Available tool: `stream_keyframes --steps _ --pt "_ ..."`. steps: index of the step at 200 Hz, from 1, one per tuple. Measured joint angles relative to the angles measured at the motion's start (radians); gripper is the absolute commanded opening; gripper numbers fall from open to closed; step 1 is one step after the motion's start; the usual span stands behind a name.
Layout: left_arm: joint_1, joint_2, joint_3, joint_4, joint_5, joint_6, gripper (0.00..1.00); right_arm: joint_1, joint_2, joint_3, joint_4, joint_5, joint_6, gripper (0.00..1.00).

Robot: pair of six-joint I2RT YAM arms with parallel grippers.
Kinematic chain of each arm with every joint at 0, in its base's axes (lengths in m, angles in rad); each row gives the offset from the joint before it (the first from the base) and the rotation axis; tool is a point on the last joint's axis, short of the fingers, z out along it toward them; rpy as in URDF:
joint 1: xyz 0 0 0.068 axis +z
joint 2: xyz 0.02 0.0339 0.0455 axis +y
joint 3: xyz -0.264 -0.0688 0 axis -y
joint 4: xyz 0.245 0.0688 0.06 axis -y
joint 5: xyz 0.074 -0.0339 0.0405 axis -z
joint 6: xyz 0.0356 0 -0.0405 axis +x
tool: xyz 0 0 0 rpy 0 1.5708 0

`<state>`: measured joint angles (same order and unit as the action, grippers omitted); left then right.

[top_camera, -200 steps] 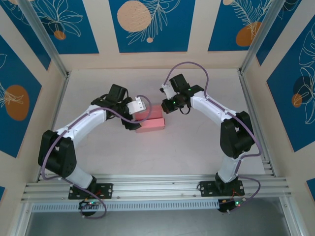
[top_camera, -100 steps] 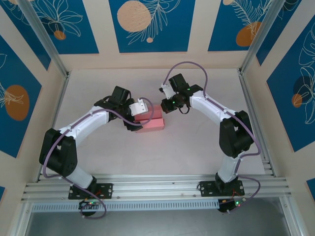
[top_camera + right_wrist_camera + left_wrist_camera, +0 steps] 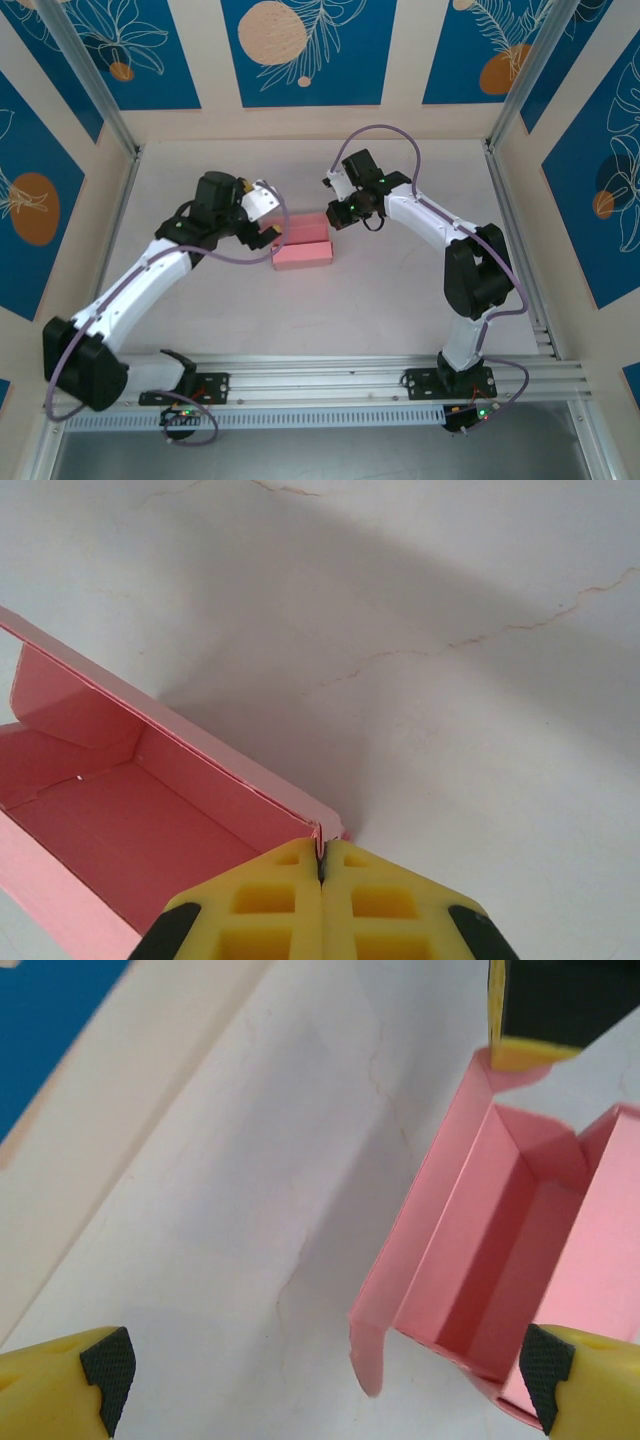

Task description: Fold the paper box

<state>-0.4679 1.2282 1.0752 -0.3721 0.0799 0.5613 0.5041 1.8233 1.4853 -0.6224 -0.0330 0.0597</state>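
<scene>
Pinching back-wall corner of paper box [image 3: 120, 830] with right gripper [image 3: 320, 868], clamped on thin card; box lies in middle of tabletop [image 3: 400, 290], lid unclosed. Left gripper [image 3: 322, 1380] spread wide beside end flap [image 3: 368, 1355]. I fear card tearing or box dragging if right arm pulls.

paper box [image 3: 303, 247] pink; finger pads [image 3: 285, 895] yellow, black corners; table [image 3: 380, 290] off-white, hairline cracks; wall panels [image 3: 340, 70] blue, orange discs, white leaf lines
</scene>
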Motion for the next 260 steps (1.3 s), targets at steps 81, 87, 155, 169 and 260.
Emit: stream_keyframes --steps 81,87,155,169,260 --pt "-0.203 -0.003 -0.183 -0.016 0.317 -0.095 0.36 0.011 0.007 0.018 -0.018 0.000 0.000 0.00" --pt "-0.219 0.019 -0.191 -0.016 0.329 -0.097 0.36 0.013 0.008 0.018 -0.019 0.000 0.000 0.00" --pt "-0.269 0.178 -0.217 -0.027 0.359 -0.112 0.37 0.020 0.021 0.024 -0.019 0.000 0.000 0.00" --pt "-0.269 0.239 -0.210 -0.015 0.320 -0.121 0.33 0.022 0.027 0.027 -0.019 0.000 0.000 0.00" --pt "-0.269 0.315 -0.199 0.236 0.112 -0.261 0.23 0.070 0.028 0.028 -0.023 0.028 0.020 0.00"
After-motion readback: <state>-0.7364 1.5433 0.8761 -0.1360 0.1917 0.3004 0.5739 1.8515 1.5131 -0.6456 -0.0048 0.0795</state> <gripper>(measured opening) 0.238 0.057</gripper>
